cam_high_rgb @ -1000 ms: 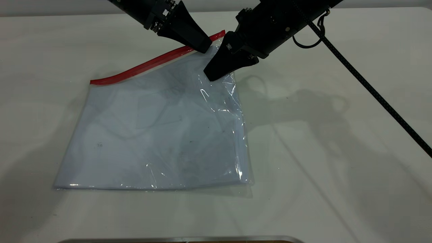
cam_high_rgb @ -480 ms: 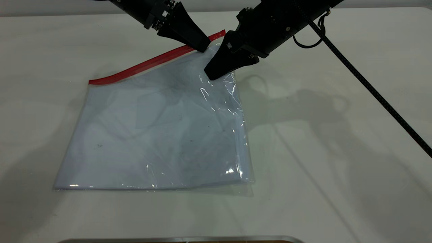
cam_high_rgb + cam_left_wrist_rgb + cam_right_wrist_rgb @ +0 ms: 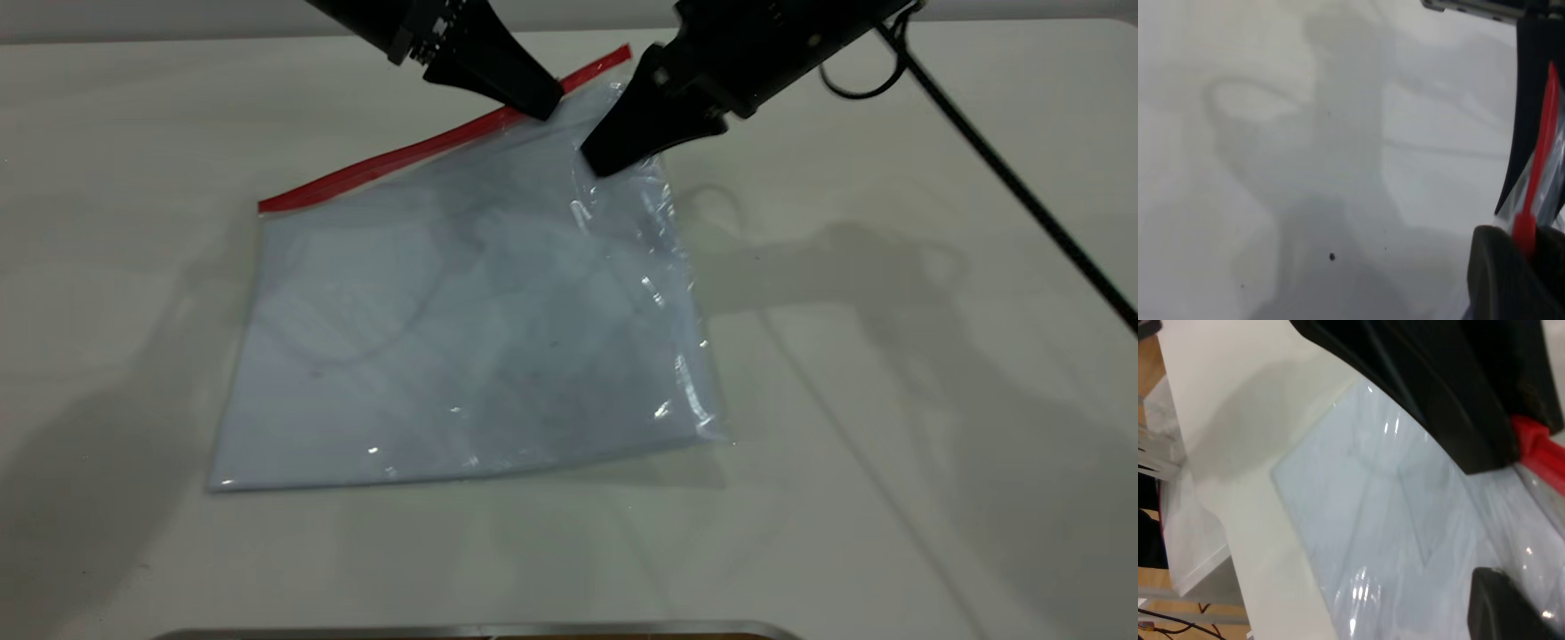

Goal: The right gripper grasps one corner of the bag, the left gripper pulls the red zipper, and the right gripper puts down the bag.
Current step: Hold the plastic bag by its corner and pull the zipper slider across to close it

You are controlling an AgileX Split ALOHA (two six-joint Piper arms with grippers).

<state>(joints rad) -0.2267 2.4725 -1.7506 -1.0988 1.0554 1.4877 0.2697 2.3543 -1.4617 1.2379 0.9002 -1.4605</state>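
- We see the white table [image 3: 889, 400] filling the exterior view; on it lie soft shadows of both arms.
- The bag [image 3: 471, 338] hangs aslant from the grippers over the table's middle, clear plastic over white paper, with a faint rectangular pocket outline showing through. Its far right corner is lifted off the table and the film there is creased and glinting.
- The red zipper [image 3: 400, 160] runs along the bag's far edge, from the near-left end up to the raised corner between the 2 claws.
- The right gripper [image 3: 609, 156] comes in from the upper right, a thin black cable [image 3: 1022, 196] trailing behind it across the table. Its jaws are closed onto the bag's raised corner, just below the red strip.
- The left gripper [image 3: 538, 102] comes in from the upper left; its wedge tip sits on the red zipper, just beside the right gripper. In the left wrist view its jaws are narrow, with the red strip [image 3: 1535, 180] passing between them and pinched at the tip.
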